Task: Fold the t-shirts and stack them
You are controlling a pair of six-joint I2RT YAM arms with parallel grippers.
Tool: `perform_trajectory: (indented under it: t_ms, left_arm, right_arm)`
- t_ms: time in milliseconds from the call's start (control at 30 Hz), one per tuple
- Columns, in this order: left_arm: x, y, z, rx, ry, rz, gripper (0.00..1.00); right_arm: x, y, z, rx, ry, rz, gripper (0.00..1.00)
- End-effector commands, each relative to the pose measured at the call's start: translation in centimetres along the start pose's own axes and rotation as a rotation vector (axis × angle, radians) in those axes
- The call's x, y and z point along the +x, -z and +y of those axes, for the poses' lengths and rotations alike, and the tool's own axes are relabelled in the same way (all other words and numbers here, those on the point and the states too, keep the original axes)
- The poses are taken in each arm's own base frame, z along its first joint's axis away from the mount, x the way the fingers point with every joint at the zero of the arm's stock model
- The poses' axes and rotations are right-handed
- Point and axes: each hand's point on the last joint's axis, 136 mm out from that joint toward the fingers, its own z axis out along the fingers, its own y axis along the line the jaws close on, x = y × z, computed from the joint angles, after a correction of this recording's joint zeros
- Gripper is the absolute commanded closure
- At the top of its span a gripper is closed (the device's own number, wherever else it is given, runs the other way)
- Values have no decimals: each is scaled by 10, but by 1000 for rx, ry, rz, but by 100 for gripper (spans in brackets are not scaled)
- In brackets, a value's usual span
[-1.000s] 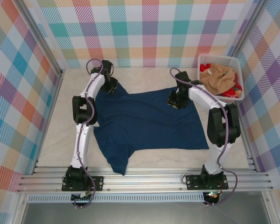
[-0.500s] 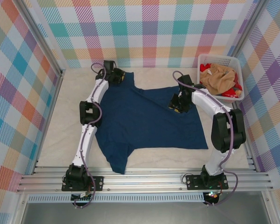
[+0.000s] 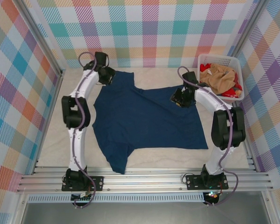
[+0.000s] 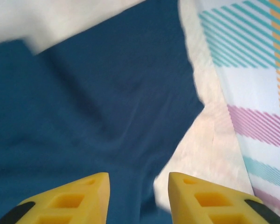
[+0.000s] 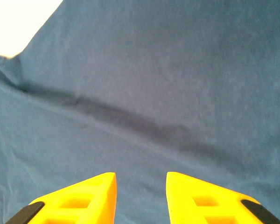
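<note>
Plaid walls (image 3: pixel 144 28) in pastel checks close in a pale worktop (image 3: pixel 56 140) where two robot arms lean over a spread garment. At far left, the left pincer (image 3: pixel 107 77) hangs over the far-left corner of the navy t-shirt (image 3: pixel 144 121). Its wrist camera shows the yellow fingers (image 4: pixel 84 196) parted, with nothing clamped between them; the shirt's edge and bare worktop lie beneath the gap of the left pincer (image 4: pixel 138 178). The left arm (image 3: pixel 73 116) rises from its base at the near rail, folds at a dark elbow joint over the worktop's left side, then stretches to the back wall, with its wrist turned in toward the cloth.

The right pincer (image 3: pixel 179 99) sits over the shirt's far-right portion. Seen from the wrist, the right pincer (image 5: pixel 141 176) is likewise parted and gripping nothing, with flat, lightly creased navy cloth (image 5: pixel 154 93) under it. The right arm (image 3: pixel 226 128) climbs from its base, bends at the elbow near the worktop's right side, and angles back and left toward the shirt.

The navy t-shirt lies open across the middle of the worktop, one flap trailing toward the near edge. In the far-right corner a white basket (image 3: pixel 219 57) holds a crumpled tan-orange t-shirt (image 3: pixel 219 77) atop a red t-shirt (image 3: pixel 233 92).
</note>
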Motion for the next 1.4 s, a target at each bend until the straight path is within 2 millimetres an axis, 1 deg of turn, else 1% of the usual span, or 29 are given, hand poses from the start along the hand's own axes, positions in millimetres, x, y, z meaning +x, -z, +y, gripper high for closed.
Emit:
perform_trajectory:
  t_ms: [0, 100, 167, 233, 300, 367, 433, 533, 600, 667, 767, 933, 1000, 1067, 1100, 1133, 1200, 1267, 1300, 1333, 1367]
  left_arm:
    - [30, -11, 63, -168, 52, 115, 65]
    - [42, -21, 96, -217, 75, 143, 66]
    - [41, -27, 120, -290, 70, 138, 67]
    - [39, -33, 138, -341, 63, 136, 68]
    - [31, -37, 155, -377, 60, 121, 68]
    - [19, -38, 175, -433, 58, 106, 68]
    - [7, -39, 190, -468, 62, 94, 68]
    - [-13, -39, 207, -508, 58, 83, 68]
    - [-27, -42, 210, -504, 50, 79, 68]
    - [-36, -46, 205, -481, 33, 84, 67]
    - [-47, -58, 186, -414, -7, 101, 67]
    - [-61, -84, 151, -292, -38, 111, 63]
    - [-65, -94, 128, -215, -48, 112, 60]
    - [-70, -95, 104, -154, -78, 92, 53]
    - [-75, -88, 91, -143, -111, 64, 50]
    - [-82, -78, 83, -156, -144, 16, 48]
    - [-96, -41, 64, -196, -225, -96, 43]
    - [-101, -3, 50, -221, -279, -183, 41]
    - [-101, 18, 49, -253, -289, -219, 41]
    - [-97, 35, 54, -289, -289, -231, 41]
    - [-90, 52, 63, -329, -281, -234, 42]
  right_arm:
    - [-18, -22, 3, -3, -38, -2, 66]
    - [-26, -39, 1, 23, -39, 11, 67]
    - [-30, -50, -2, 45, -43, 14, 66]
    - [-33, -57, -3, 53, -35, 19, 66]
    - [-34, -63, -3, 55, -31, 28, 66]
    - [-34, -68, -3, 58, -25, 36, 66]
    - [-36, -72, -3, 58, -23, 43, 66]
    - [-36, -81, -2, 55, -26, 58, 66]
    - [-35, -90, -2, 56, -36, 82, 66]
    - [-35, -98, -1, 67, -44, 104, 66]
    - [-35, -109, -5, 102, -69, 135, 66]
    - [-41, -121, -27, 233, -109, 176, 66]
    - [-50, -121, -37, 281, -123, 175, 66]
    - [-60, -122, -40, 272, -137, 172, 66]
    - [-66, -121, -39, 255, -141, 169, 66]
    - [-72, -120, -37, 243, -131, 163, 66]
    - [-86, -110, -20, 202, -70, 134, 66]
    - [-97, -96, 1, 142, -21, 106, 65]
    - [-101, -83, 12, 123, 3, 84, 64]
    - [-104, -72, 20, 111, 25, 63, 64]
    - [-104, -59, 30, 101, 47, 41, 63]
